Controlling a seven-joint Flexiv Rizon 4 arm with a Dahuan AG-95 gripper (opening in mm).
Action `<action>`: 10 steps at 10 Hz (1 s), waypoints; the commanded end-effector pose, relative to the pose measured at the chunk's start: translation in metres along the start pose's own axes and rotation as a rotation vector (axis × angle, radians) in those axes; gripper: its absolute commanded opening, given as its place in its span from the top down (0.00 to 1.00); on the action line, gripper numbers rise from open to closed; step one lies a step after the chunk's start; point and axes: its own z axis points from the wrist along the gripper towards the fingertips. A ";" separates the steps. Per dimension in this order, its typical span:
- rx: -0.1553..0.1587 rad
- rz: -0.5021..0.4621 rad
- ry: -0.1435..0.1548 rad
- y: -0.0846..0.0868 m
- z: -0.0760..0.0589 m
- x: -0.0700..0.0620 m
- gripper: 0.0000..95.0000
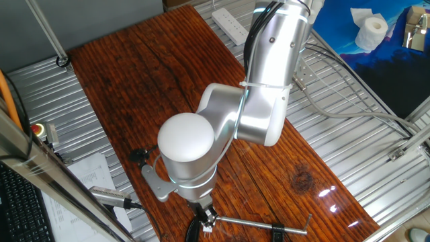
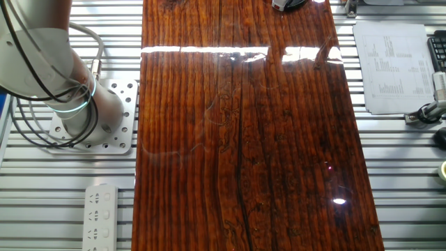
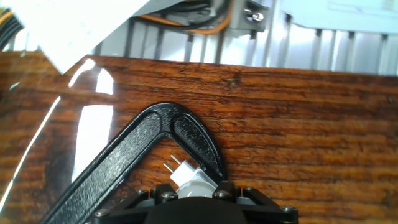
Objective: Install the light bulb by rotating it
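In the hand view the light bulb (image 3: 194,184) is small and white, with two thin pins sticking out of its pale base toward the upper left. It sits between the black fingers (image 3: 158,198) of my gripper (image 3: 194,191), which is shut on its dome. The pins point into the inner corner of a black V-shaped bracket (image 3: 155,127) lying on the wooden table (image 3: 311,137). In one fixed view my gripper (image 1: 205,216) hangs low over the table's near end, under the arm's big white joint cap (image 1: 185,138); the bulb is visible there.
A metal rod with a black clamp (image 1: 265,223) lies next to the gripper. Printed papers (image 2: 390,66) and a power strip (image 2: 100,216) rest on the metal bench beside the table. The arm's base (image 2: 77,115) stands at one side, and a toilet paper roll (image 1: 371,32) is further off.
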 end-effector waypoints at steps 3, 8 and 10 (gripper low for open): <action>-0.005 0.128 0.000 -0.002 0.001 0.000 0.80; 0.002 0.269 0.000 -0.003 0.001 0.000 0.80; 0.013 0.315 -0.002 -0.004 0.000 0.000 0.80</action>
